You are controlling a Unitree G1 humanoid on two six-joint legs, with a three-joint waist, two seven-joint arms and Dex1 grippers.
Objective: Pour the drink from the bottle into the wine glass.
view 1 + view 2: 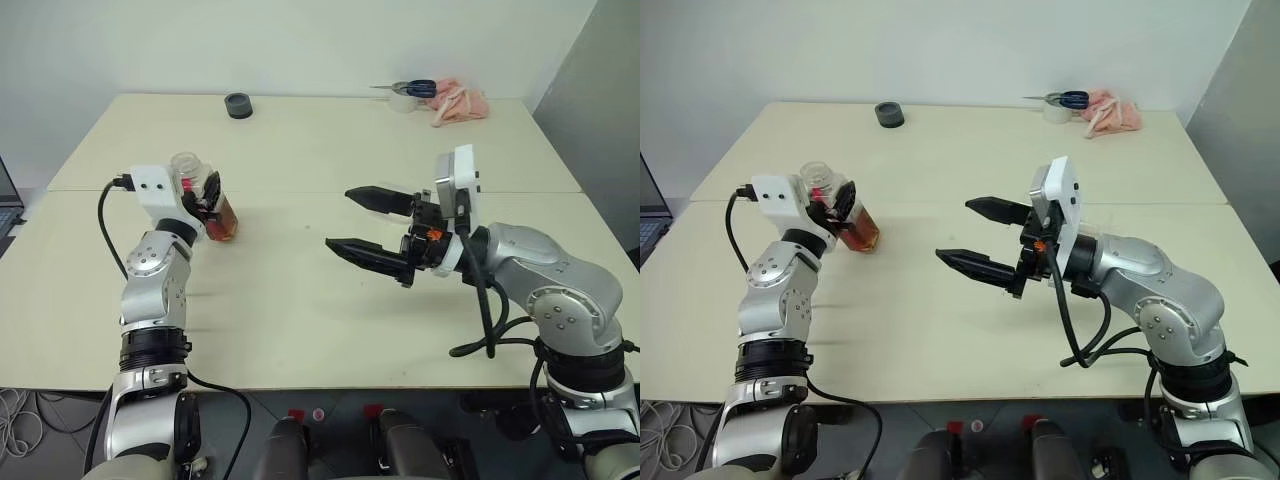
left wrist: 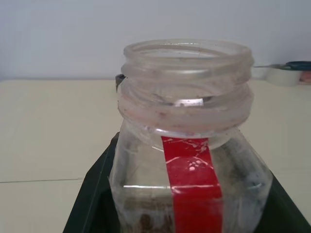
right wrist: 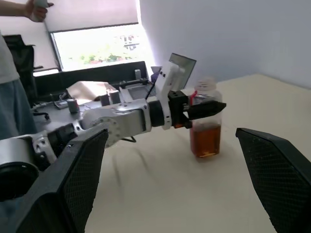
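Left tool (image 1: 210, 205) grips the uncapped bottle (image 1: 205, 200) upright on the worktop (image 1: 300, 300); right tool (image 1: 365, 225) gapes wide, empty.

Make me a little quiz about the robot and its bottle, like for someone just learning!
1. True or false: the bottle has its cap on.
2. Which gripper is shut on the bottle? A) left gripper B) right gripper
3. Fill in: the scissors lie at the table's far edge beside something ____ in colour.

Key:
1. False. Its wide neck is open.
2. A. The right gripper is open, holding nothing.
3. Pink. It is a pink cloth-like bundle.
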